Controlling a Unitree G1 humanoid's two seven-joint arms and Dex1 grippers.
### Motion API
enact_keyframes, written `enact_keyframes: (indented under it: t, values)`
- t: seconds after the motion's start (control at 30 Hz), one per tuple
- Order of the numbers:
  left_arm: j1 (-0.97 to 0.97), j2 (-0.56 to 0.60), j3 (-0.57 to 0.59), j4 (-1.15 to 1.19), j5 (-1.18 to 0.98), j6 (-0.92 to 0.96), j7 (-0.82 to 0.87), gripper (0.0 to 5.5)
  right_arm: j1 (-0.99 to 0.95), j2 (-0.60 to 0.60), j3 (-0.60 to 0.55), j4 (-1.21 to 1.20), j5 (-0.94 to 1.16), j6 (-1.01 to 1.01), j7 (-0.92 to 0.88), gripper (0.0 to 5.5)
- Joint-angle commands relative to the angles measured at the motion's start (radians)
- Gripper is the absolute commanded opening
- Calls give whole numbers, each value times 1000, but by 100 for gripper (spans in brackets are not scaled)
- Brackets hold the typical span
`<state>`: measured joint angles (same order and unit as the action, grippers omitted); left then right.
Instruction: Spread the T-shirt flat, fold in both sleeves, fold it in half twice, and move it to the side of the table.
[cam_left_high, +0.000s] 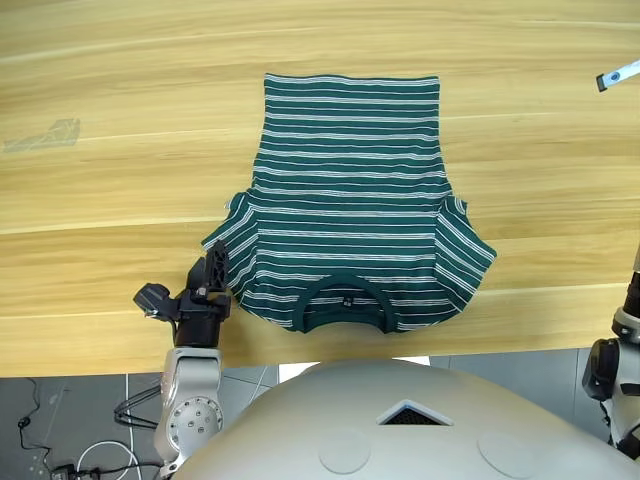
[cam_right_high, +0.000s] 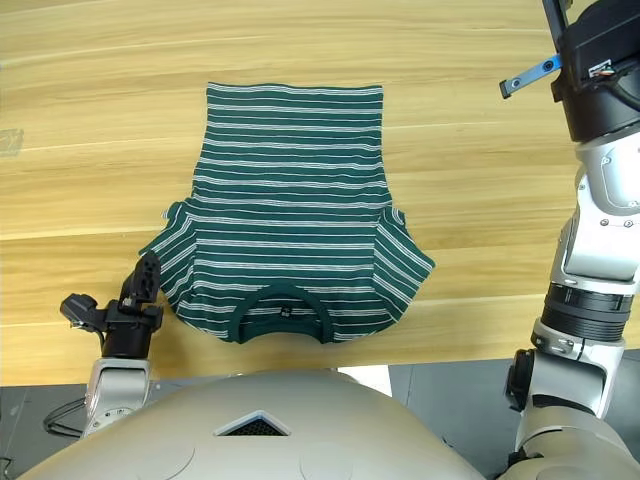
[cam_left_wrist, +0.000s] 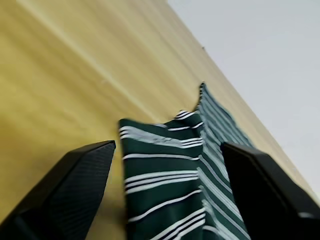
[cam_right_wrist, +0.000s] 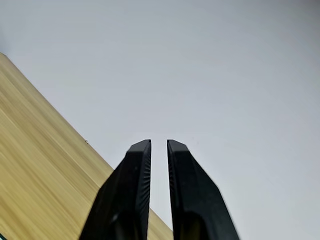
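We found the dark green T-shirt with thin white stripes (cam_left_high: 350, 200) lying spread on the pale wooden table (cam_left_high: 110, 200), about the middle of it from left to right. Its round collar (cam_left_high: 345, 300) sat just inside the near table edge and its straight hem (cam_left_high: 350, 80) pointed to the far side. The body lay mostly flat. The short left sleeve (cam_left_high: 228, 232) and right sleeve (cam_left_high: 465, 250) both stuck outward at the near end, a little rumpled, neither folded in.

The left gripper (cam_left_high: 215, 265) sat low at the near left, just beside the left sleeve. Its jaws stood wide apart. In the left wrist view the sleeve's edge lay between the two black fingers (cam_left_wrist: 75, 185), and we could not tell whether they touched the cloth.

The right gripper (cam_right_wrist: 159, 142) was held up high at the far right, well apart from the shirt. Its jaws were drawn together, with only a thin slit between them and nothing in it.
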<state>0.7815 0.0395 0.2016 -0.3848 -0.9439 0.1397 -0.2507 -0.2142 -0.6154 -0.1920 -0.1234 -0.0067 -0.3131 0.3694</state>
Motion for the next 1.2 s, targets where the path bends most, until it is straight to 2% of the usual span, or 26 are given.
enact_keyframes:
  t: [0.03,0.37,1.0,1.2]
  values:
    - [-2,2,-2,24,41,37,8,393,7,8,-2,16,-14,-20,-9,59]
    - [-88,38,30,73,109,80,18,393,31,19,0,33,-32,-52,-24,59]
    - [-169,22,98,168,173,100,14,79,33,24,33,24,-69,-66,-41,62]
    - [-170,13,101,177,186,95,8,1,31,23,37,30,-72,-69,-45,62]
